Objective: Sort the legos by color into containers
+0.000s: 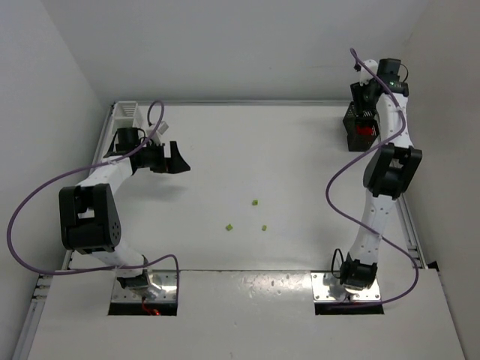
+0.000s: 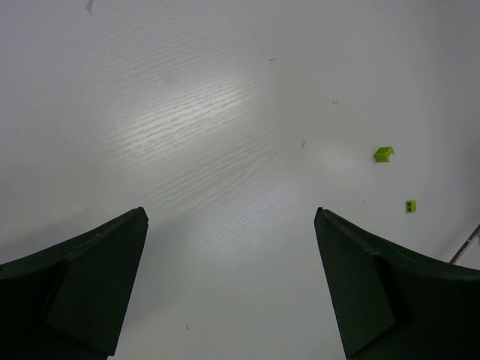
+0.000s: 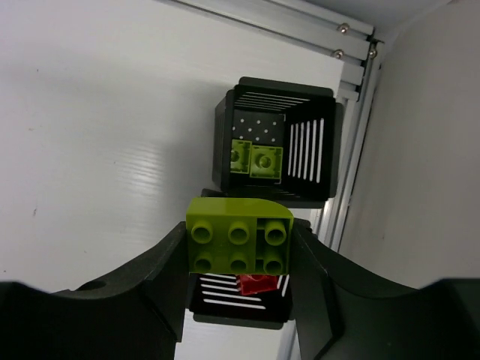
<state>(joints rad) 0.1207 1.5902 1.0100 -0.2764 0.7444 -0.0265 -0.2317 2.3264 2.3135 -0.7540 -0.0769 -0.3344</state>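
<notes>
My right gripper (image 3: 240,234) is shut on a lime-green lego (image 3: 238,238), held studs toward the camera above two black slatted containers at the far right corner. The farther black container (image 3: 315,142) holds two lime legos (image 3: 255,159). The nearer black container (image 3: 225,300), partly hidden under the held brick, shows a red lego (image 3: 256,283). My left gripper (image 1: 174,160) hangs open over bare table at the left, nothing between its fingers (image 2: 97,277). Three small lime legos (image 1: 255,202) lie loose mid-table; two of these legos (image 2: 384,154) show in the left wrist view.
A white slatted container (image 1: 126,112) stands in the far left corner. An aluminium rail (image 3: 352,187) runs along the right table edge beside the black containers (image 1: 360,124). White walls enclose the table at the back and on both sides.
</notes>
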